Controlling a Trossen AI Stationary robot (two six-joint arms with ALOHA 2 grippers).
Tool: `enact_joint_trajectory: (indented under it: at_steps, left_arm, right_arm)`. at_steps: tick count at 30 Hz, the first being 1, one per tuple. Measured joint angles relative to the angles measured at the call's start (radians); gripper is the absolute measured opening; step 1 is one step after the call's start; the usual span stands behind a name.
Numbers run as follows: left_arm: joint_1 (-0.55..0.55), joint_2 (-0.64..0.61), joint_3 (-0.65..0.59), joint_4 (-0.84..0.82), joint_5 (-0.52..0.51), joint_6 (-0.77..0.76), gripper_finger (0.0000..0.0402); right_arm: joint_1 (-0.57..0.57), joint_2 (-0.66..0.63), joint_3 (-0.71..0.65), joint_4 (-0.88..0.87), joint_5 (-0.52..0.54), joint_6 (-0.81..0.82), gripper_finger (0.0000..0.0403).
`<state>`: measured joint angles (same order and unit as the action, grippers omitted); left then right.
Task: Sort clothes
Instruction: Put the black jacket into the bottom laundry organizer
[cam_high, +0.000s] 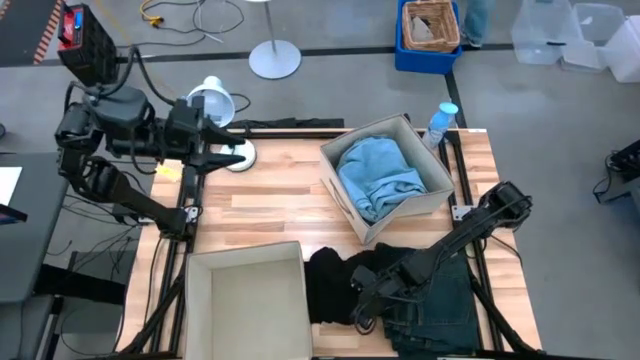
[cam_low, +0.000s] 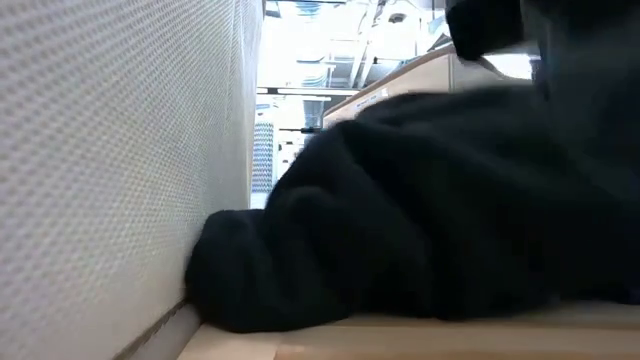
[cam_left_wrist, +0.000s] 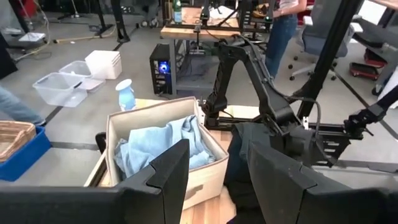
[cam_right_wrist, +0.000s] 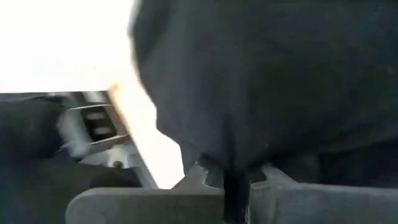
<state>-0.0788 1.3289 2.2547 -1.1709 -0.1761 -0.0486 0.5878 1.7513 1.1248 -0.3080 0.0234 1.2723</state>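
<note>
Wooden table (cam_high: 280, 205), right end effector (cam_high: 368, 300) clenched on black garment (cam_high: 335, 280), left end effector (cam_high: 232, 152) released, grey floor (cam_high: 330, 95)

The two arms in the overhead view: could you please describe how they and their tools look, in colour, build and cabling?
Both arms are dark, near black, built of slim tubular links with bulkier rounded joints. The left arm has black cables looping near its base and a chunky wrist block. The right arm is a long thin link ending in a compact dark tool. The left tool has two broad, flat, dark fingers with tapered tips.
</note>
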Motion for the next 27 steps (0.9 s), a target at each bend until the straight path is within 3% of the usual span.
enact_joint_trajectory:
  at_steps: [4, 16, 27]
  left_arm:
    - [0.000, -0.020, 0.000, -0.002, -0.013, 0.000, 0.0157]
    - [0.000, -0.035, 0.001, -0.026, -0.065, 0.000, 0.0157]
    - [0.000, -0.042, 0.001, -0.049, -0.069, -0.007, 0.0157]
  right_arm:
    - [0.023, -0.072, 0.041, 0.005, 0.005, -0.101, 0.0004]
    - [-0.010, -0.248, 0.306, -0.250, 0.004, -0.372, 0.0001]
    - [-0.128, -0.265, 0.566, -0.158, 0.007, -0.735, 0.0000]
